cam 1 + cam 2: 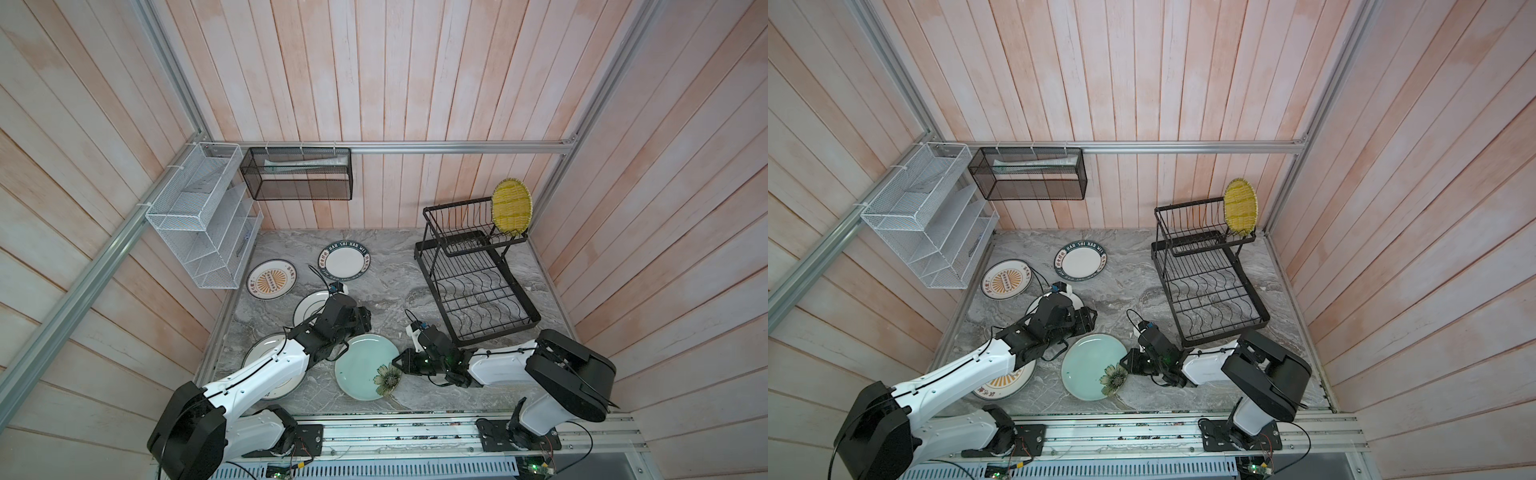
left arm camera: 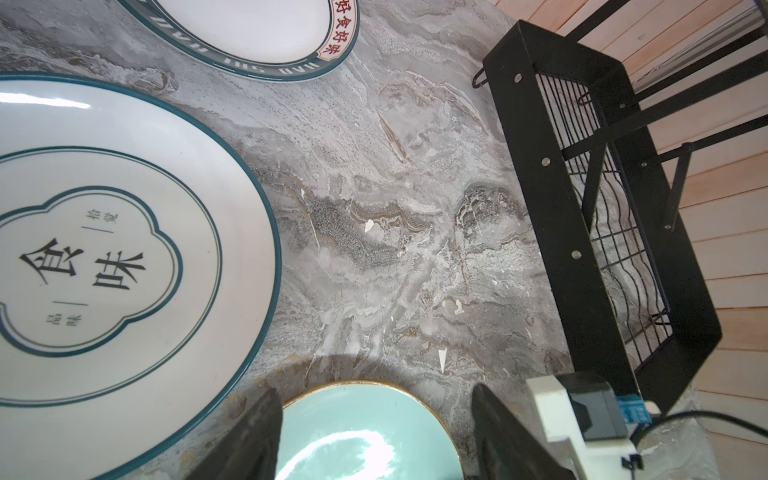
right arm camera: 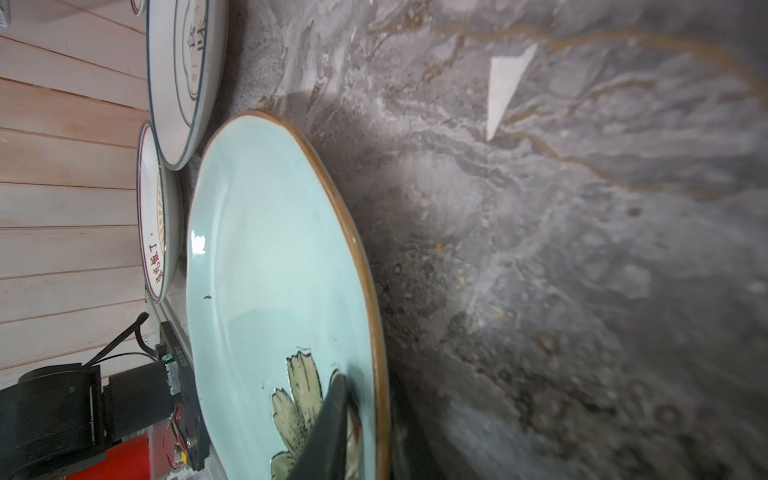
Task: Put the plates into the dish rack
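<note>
Teal plate (image 1: pixel 361 365) flat on bench (image 1: pixel 386 270), lower centre in both top views. Left fingers (image 2: pixel 249 436) spread over its edge. Right fingers (image 3: pixel 332 415) straddle its rim at the flower; pinching or not, can't tell. Yellow plate (image 1: pixel 511 206) upright in dish rack (image 1: pixel 498 331), right of centre.

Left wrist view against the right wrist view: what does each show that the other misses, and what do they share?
Only left wrist: the dish rack, the green lettered-rim plate and the open left claw. Only right wrist: an orange-sunburst plate, the flower and the right claw astride the teal plate rim. Both: that teal plate, the white ringed plate and the marble table.
</note>
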